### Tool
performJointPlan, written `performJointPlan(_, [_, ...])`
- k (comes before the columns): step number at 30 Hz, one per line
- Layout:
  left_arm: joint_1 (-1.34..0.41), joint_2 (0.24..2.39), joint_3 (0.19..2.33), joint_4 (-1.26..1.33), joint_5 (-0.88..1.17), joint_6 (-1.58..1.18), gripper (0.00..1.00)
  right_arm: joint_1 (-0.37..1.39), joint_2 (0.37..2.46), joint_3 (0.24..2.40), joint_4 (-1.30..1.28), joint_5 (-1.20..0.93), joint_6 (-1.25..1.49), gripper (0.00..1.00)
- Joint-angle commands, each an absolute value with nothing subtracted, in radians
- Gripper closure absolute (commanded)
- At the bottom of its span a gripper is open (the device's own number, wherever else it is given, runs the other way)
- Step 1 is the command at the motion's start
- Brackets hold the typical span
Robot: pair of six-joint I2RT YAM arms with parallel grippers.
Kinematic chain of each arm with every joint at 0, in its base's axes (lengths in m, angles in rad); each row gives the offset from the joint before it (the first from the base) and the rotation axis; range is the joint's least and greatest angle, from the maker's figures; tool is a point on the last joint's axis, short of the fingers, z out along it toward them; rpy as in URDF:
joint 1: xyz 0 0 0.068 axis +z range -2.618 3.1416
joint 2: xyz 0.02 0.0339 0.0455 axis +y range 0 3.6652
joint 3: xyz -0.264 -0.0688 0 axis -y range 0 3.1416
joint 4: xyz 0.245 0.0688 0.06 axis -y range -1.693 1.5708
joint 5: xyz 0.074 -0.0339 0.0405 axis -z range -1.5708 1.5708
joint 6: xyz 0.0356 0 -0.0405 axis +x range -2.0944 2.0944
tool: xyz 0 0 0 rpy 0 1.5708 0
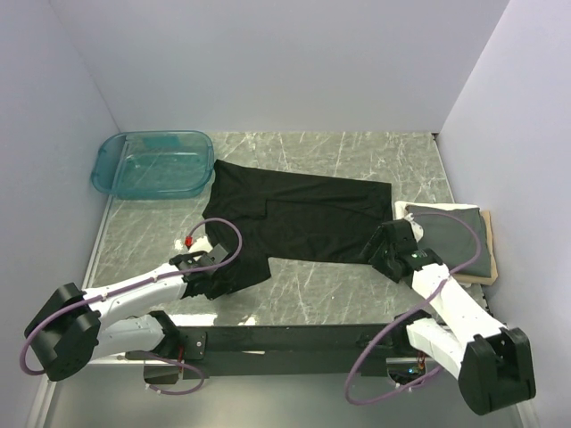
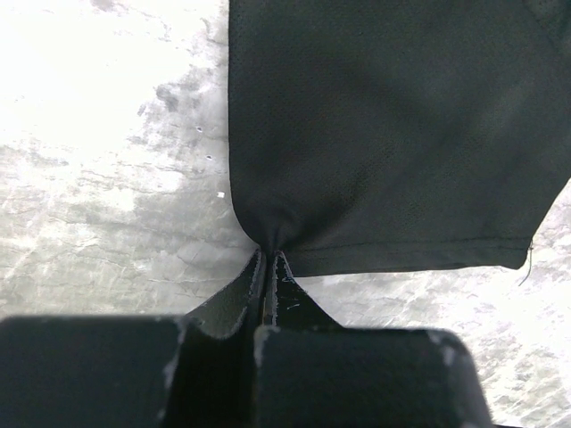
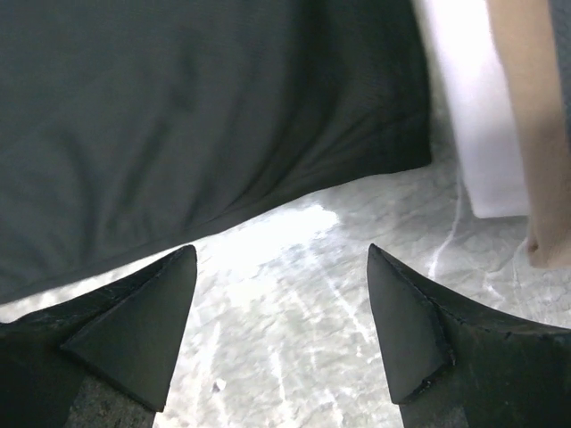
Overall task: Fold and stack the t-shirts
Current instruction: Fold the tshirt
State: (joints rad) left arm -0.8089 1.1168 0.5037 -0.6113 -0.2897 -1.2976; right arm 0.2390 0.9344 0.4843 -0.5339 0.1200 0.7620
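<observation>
The black t-shirt lies spread flat on the marble table, its near left part folded toward the front. My left gripper is shut on that near left corner; in the left wrist view the cloth bunches into the closed jaws of the gripper. My right gripper is open and empty just off the shirt's near right edge. In the right wrist view the gripper hangs over bare table, with the shirt's hem just beyond the fingertips. The dark grey t-shirt lies folded on the tan and white t-shirts at the right.
A clear teal tub stands at the back left, touching the black shirt's far left corner. The tan t-shirt's edge shows at the right of the right wrist view. White walls close in the back and both sides.
</observation>
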Motion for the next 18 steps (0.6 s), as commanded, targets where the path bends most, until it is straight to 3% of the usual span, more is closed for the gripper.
performJointPlan(1, [-0.813,1.111,0.529,-0.650,-0.322,-1.287,0.99,0.218,0.968,0.460,-0.470,0.163,0.816,0.18])
performJointPlan(9, [-0.813,1.106,0.535,-0.670,-0.341,-1.289,0.99,0.178,1.023,0.442,-0.428,0.291,0.871,0.31])
performJointPlan(12, [-0.813,1.109,0.543,-0.670,-0.347,-1.282,0.99,0.170,1.037,0.434,-0.434,0.334,0.884,0.44])
performJointPlan(18, [-0.811,1.121,0.557,-0.675,-0.347,-1.267,0.99,0.161,1.065,0.422,-0.388,0.354,0.899,0.44])
